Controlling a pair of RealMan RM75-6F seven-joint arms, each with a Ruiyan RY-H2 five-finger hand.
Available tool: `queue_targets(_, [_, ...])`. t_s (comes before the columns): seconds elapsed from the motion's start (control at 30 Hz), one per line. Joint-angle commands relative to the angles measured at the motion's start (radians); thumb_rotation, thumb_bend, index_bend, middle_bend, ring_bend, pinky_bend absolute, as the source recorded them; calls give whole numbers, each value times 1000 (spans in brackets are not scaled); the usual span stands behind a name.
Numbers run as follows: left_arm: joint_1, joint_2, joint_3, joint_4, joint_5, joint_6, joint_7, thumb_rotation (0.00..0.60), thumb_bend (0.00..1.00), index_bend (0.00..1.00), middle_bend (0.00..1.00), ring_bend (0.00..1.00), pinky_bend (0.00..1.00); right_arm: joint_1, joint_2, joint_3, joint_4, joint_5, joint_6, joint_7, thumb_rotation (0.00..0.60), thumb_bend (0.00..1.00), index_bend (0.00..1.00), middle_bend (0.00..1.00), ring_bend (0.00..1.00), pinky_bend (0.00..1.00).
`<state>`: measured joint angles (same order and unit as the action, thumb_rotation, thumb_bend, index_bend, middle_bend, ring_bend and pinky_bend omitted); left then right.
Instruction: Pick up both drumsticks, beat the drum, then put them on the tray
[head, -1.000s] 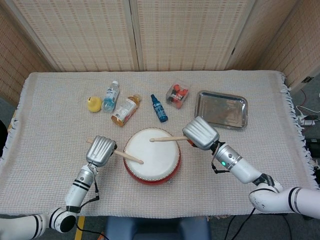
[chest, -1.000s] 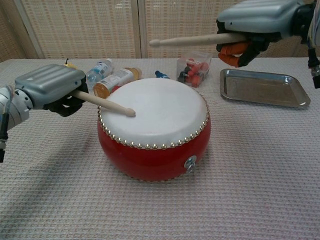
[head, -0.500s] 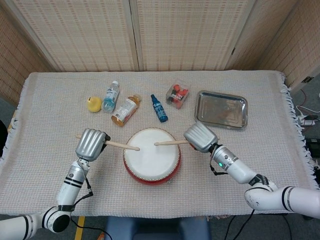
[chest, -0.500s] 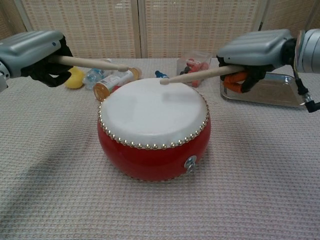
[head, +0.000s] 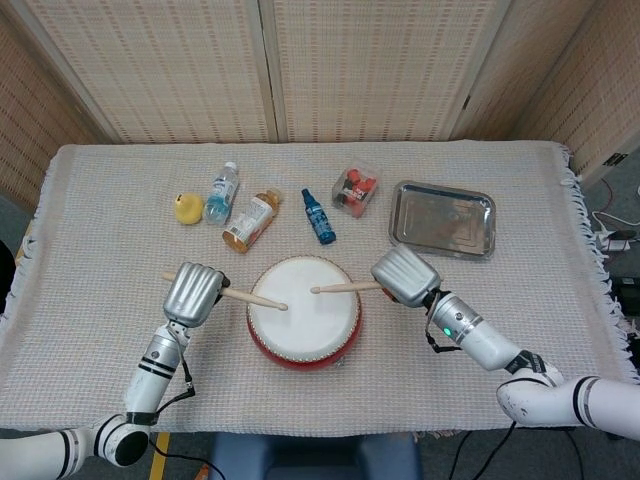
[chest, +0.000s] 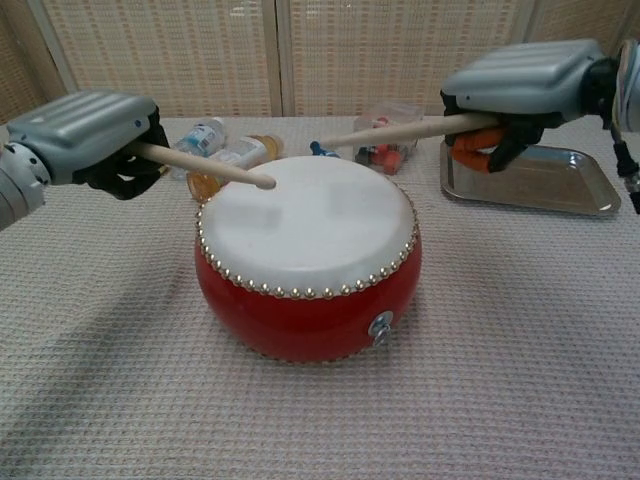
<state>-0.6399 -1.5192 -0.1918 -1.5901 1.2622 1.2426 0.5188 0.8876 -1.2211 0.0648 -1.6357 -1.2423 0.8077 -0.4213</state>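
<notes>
I am in the beating step: my left hand (chest: 85, 135) grips one drumstick (chest: 205, 166) and my right hand (chest: 525, 85) grips the other drumstick (chest: 400, 129), both tips poised just above the white skin of the red drum (chest: 308, 255). Next I judge I must strike down, then carry both sticks to the steel tray (head: 443, 219) (it lies to the right, behind the drum, on the counter).

Bare cloth (head: 560, 300) (tray (head: 441, 219) rightward)
</notes>
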Motion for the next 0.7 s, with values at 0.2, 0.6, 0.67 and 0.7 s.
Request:
queue_targets(0.2, [12, 51, -27, -60, 18, 24, -41, 600, 873, 1000, 1000, 1000, 1000, 5, -38, -8, 23, 35, -2, -40, 600, 772, 1000, 1000, 1000, 1000])
queue_targets(0.6, [-22, -46, 51, 91, -2, -82, 41, 600, 873, 1000, 1000, 1000, 1000, -48, 58, 70, -62, -135, 161, 146, 600, 773, 1000, 1000, 1000, 1000])
queue_targets(0.67, [-13, -15, 36, 61, 18, -53, 15, 600, 872, 1000, 1000, 1000, 1000, -46, 45, 60, -47, -123, 135, 142, 600, 773, 1000, 1000, 1000, 1000])
queue_targets(0.7, [-8, -1, 28, 46, 24, -38, 0, 600, 872, 1000, 1000, 1000, 1000, -43, 37, 53, -37, -116, 118, 138, 600, 773, 1000, 1000, 1000, 1000])
